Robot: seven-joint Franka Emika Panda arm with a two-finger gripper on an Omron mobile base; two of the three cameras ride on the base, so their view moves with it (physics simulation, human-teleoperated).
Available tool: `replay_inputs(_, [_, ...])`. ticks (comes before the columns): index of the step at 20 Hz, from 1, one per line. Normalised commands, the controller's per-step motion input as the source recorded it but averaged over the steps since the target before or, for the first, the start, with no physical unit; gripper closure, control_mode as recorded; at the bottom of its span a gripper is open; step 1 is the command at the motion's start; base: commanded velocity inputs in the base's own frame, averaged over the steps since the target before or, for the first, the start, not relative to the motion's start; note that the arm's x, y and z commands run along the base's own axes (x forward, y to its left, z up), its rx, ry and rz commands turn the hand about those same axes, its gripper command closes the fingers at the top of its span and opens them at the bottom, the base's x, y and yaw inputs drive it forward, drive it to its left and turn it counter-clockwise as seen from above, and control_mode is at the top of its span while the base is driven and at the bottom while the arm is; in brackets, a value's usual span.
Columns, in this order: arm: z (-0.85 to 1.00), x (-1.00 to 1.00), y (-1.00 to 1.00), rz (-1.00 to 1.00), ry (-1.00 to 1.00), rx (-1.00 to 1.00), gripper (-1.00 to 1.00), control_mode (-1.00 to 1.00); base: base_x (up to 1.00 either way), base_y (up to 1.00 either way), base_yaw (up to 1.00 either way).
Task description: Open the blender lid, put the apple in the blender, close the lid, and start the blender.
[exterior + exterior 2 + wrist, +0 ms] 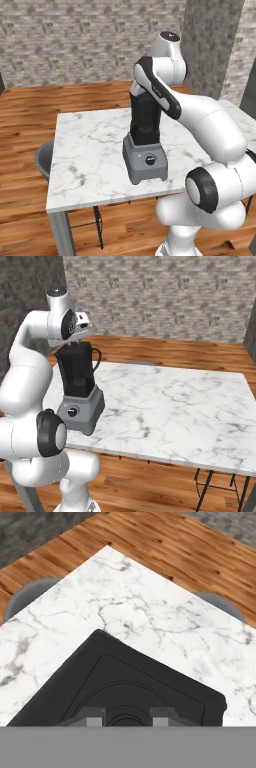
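The blender [146, 161] stands near the front edge of the marble table, with its grey base and black dial [72, 411] facing me. Its dark jar [76, 373] rises under my hand, and a dim red shape, likely the apple [77, 374], shows through the jar wall. In the hand view the flat black blender lid [125, 677] lies at an angle beneath the camera. My gripper [127, 718] points straight down at the lid's middle, open around the raised round knob there. The gripper [74, 344] sits right at the jar's top.
The white marble table [175, 401] stretches wide and bare to the right of the blender. Grey round stools [42, 160] [220, 604] stand beside the table's edges. Wooden floor and brick walls surround it.
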Motion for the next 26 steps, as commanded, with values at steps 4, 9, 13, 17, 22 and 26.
replay_inputs(4, [-0.14,0.00,0.00,-0.17,0.03,-0.01,1.00,-1.00,0.00,0.00,0.00])
replay_inputs(9, [-0.15,0.00,0.00,-0.17,0.00,0.00,1.00,-1.00,0.00,0.00,0.00])
replay_inputs(13, [-0.06,0.07,0.00,-0.14,0.02,0.00,1.00,-1.00,0.00,0.00,0.00])
replay_inputs(17, [0.00,0.21,0.00,-0.08,0.05,0.00,1.00,-1.00,0.00,0.00,0.00])
replay_inputs(22, [0.00,0.16,0.00,-0.01,0.03,0.00,1.00,-1.00,0.00,0.00,0.00])
replay_inputs(26, [0.00,0.02,0.00,0.00,0.00,0.00,1.00,-1.00,0.00,0.00,0.00])
